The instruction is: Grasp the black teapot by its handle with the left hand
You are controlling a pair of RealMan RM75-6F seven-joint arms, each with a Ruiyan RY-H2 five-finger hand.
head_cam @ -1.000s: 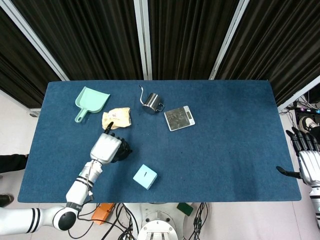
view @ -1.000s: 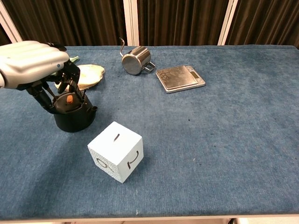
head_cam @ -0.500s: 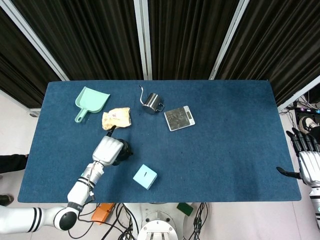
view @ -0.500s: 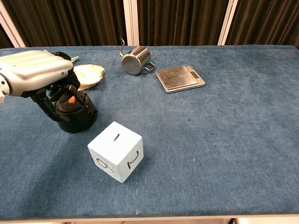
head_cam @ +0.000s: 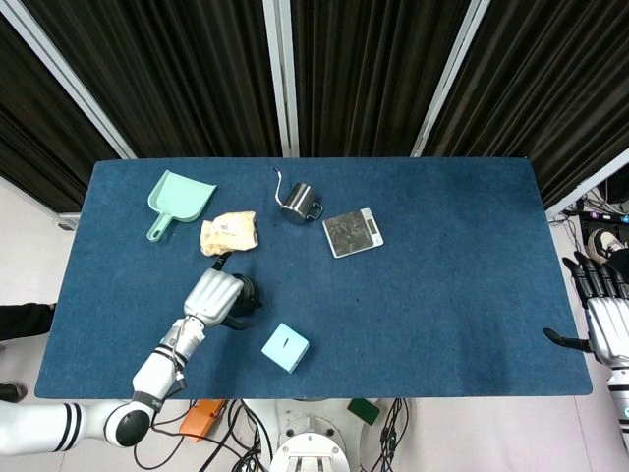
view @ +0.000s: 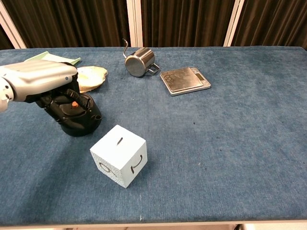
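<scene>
on blue table [head_cam: 442, 295]: one black teapot [view: 79, 122], left hand [view: 41, 82] fingers curled over its top; right hand [head_cam: 601, 320] spread, empty.

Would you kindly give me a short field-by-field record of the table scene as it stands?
left robot hand: over the black teapot, fingers curled at its top; grip on the handle hidden
right robot hand: off the table's right edge, fingers spread, holding nothing
white cube: near the teapot
far side: steel pitcher, scale, green dustpan
</scene>
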